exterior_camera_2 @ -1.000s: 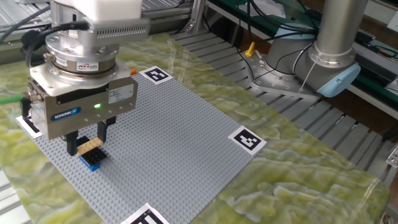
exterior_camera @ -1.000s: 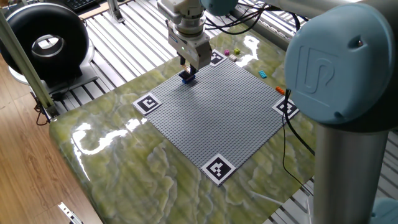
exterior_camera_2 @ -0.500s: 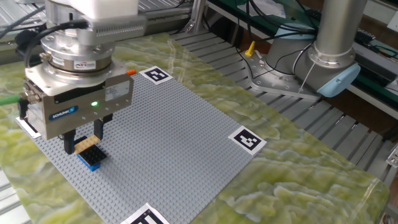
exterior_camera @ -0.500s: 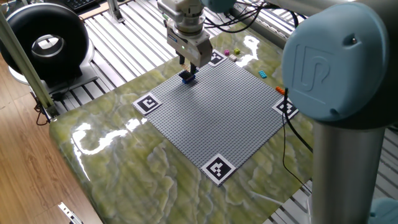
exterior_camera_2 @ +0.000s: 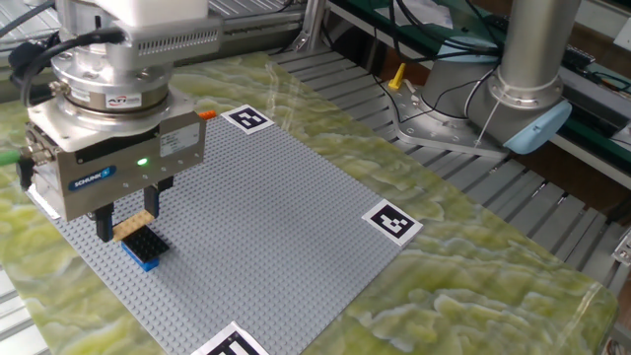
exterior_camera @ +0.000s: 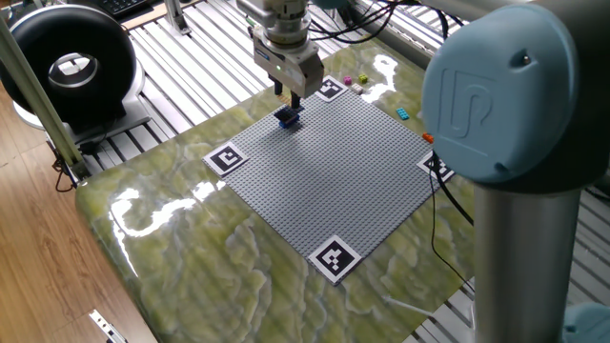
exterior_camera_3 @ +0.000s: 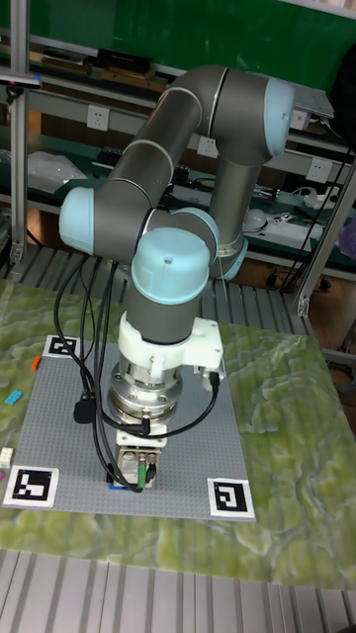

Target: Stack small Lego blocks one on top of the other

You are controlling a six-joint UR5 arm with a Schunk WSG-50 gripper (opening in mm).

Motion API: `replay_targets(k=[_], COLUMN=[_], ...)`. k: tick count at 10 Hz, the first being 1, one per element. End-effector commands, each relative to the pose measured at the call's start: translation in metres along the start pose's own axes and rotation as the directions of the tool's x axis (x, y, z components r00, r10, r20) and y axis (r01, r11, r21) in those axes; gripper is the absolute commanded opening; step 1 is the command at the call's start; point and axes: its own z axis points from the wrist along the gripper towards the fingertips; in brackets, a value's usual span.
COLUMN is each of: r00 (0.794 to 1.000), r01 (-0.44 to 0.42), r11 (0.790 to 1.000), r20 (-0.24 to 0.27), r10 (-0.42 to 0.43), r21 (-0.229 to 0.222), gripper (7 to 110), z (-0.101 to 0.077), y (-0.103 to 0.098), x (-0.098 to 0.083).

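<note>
**A:** What worries you from here?

**B:** From my desk, the end effector is closed narrowly on a tan brick, held just above a black brick stacked on a blue one that sits on the grey baseplate. I can't tell whether the top two bricks touch. If the studs aren't lined up when I press, I'd expect the tan one to seat crooked or pop off. It also looks slightly offset toward ten o'clock of the black one, so it could catch only one row.

**A:** And the surfaces?

**B:** All three bricks are hard, glossy plastic, small flat slabs with studs. Smooth sides in black fingers may slip under load. The baseplate is matte and densely studded, so it should hold the blue brick firmly. The tabletop is shiny green marble-pattern, glaring in places.

**A:** Other bricks?

**B:** Spare pieces lie beyond the plate's far edge: magenta, cyan, orange.
</note>
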Motion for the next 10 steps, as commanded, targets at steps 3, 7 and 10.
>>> replay_targets(k=[3,7,10], r00=[0.999,0.996,0.997], r01=[-0.038,-0.083,-0.08], r11=[0.998,0.994,0.996], r20=[0.033,0.036,0.018], r10=[0.036,0.08,0.079], r21=[0.054,0.067,0.05], gripper=[7,7,7], z=[0.0009,0.0055,0.0073], y=[0.0031,0.0035,0.0072], x=[-0.0011,-0.0013,0.0031])
